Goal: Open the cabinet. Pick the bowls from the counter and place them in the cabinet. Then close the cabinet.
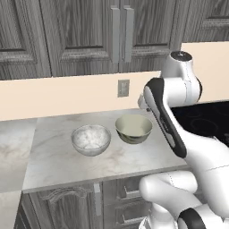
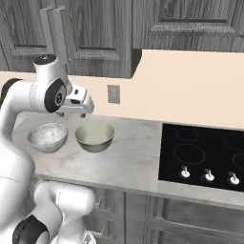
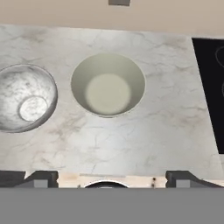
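- The tall double-door dark grey wood-grain cabinet (image 1: 120, 33) hangs above the beige back wall, both doors shut, its two long vertical grey bar handles (image 1: 121, 33) side by side at the middle seam.
- Below it lies the flat light marble-look surface (image 1: 58, 156), whitish with faint beige veins.
- On it stand two round bowls, upright and just beside each other, not touching: the mottled grey-white marble-look bowl (image 1: 91, 139) and the bowl with a cream inside (image 1: 133, 128).
- From the left base camera the marble bowl is on the left, the cream one on the right and a little nearer the wall.
- A glossy black cooktop (image 2: 205, 152) adjoins the surface on the cream bowl's far side.
- A grey wall outlet (image 1: 123, 88) sits on the wall behind the bowls.
- The gripper (image 3: 109, 178) hovers above the surface, well clear of both bowls, looking down with the cream bowl near the middle of the hand camera; its jaws stand wide apart and hold nothing.
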Robot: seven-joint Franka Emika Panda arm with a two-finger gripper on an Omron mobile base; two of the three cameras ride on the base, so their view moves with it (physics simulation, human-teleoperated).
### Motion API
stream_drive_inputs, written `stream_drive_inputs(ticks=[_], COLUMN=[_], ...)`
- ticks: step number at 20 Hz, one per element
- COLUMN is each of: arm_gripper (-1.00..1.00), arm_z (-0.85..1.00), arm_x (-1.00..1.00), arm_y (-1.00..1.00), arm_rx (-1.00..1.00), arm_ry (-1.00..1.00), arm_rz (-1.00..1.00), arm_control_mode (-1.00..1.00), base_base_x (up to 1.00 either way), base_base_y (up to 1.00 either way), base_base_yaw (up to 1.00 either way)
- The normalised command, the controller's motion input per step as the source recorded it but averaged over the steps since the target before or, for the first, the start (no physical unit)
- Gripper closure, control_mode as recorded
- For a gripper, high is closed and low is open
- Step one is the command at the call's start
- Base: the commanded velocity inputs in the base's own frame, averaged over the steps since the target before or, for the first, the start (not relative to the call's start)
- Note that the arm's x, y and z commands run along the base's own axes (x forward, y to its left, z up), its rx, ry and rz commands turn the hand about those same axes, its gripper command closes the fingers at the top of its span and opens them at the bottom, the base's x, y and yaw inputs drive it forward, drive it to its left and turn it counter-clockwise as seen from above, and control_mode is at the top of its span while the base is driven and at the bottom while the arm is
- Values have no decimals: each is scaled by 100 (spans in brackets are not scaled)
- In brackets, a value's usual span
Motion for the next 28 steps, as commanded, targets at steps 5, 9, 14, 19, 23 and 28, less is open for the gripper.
stream_drive_inputs(ticks=[5,9,14,19,23,28], arm_gripper=[-100,-100,-100,-100,-100,-100], arm_z=[14,14,36,50,48,41], arm_x=[-5,0,0,2,20,31], arm_y=[11,11,14,17,15,5], arm_rx=[-1,0,-2,-7,-5,0], arm_ry=[-3,0,-6,-1,-2,-2], arm_rz=[0,3,2,0,5,7], arm_control_mode=[-100,-100,-100,-100,-100,-100], base_base_x=[0,0,0,0,0,0], base_base_y=[0,0,0,0,0,0], base_base_yaw=[0,0,0,0,0,0])
